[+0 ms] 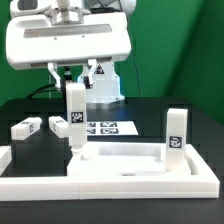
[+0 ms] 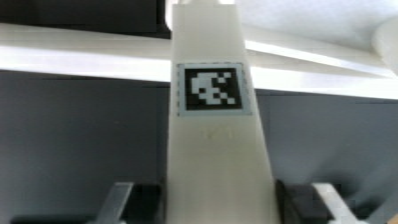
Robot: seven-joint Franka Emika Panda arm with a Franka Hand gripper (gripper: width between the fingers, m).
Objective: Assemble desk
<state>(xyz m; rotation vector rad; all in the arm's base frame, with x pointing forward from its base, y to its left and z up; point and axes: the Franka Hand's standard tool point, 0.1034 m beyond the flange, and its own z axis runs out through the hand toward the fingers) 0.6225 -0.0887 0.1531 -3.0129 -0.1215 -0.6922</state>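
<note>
My gripper [image 1: 75, 88] is shut on the upper end of a white desk leg [image 1: 75, 115], which it holds upright. The leg's lower end reaches the front corner of the desk top [image 1: 125, 160] on the exterior view's left; whether it is seated there I cannot tell. In the wrist view the leg [image 2: 210, 130] with its square tag [image 2: 212, 88] runs between the fingers [image 2: 121, 200] of my gripper [image 2: 222, 205], with the desk top's rim [image 2: 71, 50] beyond it. A second leg [image 1: 176, 135] stands upright on the top's corner at the exterior view's right.
Two loose legs [image 1: 25, 127] [image 1: 57, 125] lie on the black table at the exterior view's left. The marker board [image 1: 105, 127] lies behind the desk top. White L-shaped border bars [image 1: 130, 186] frame the work area at the front and left.
</note>
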